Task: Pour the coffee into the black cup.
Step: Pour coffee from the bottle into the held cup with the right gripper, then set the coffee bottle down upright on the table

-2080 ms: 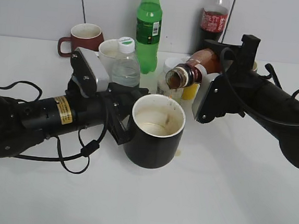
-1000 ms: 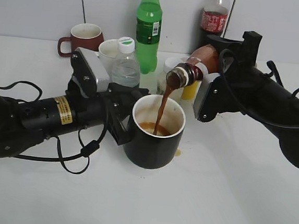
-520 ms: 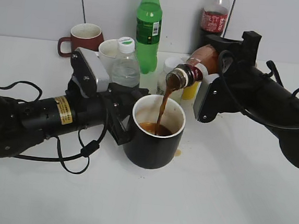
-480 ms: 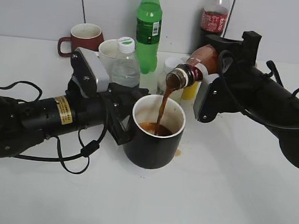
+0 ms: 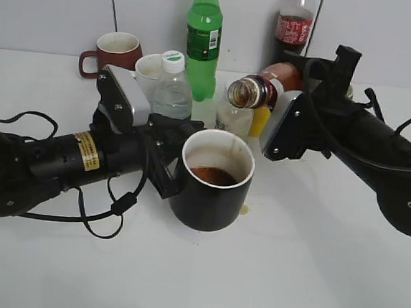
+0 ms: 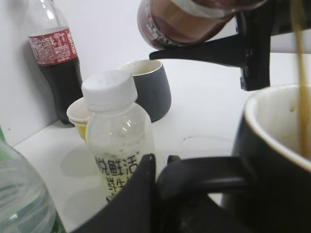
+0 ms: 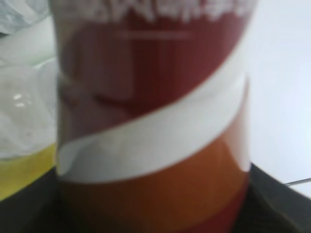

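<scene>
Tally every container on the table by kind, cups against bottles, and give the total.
Cups: 5: black cup, maroon mug, white cup, yellow cup, dark grey cup.
Bottles: 5: coffee bottle, green soda bottle, cola bottle, white-capped water bottle, small clear bottle.
Total: 10.

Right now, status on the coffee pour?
Left claw shut on black cup. Right claw shut on coffee bottle, tilted beside the cup; coffee inside. Small spill at cup base; nothing blocking.
</scene>
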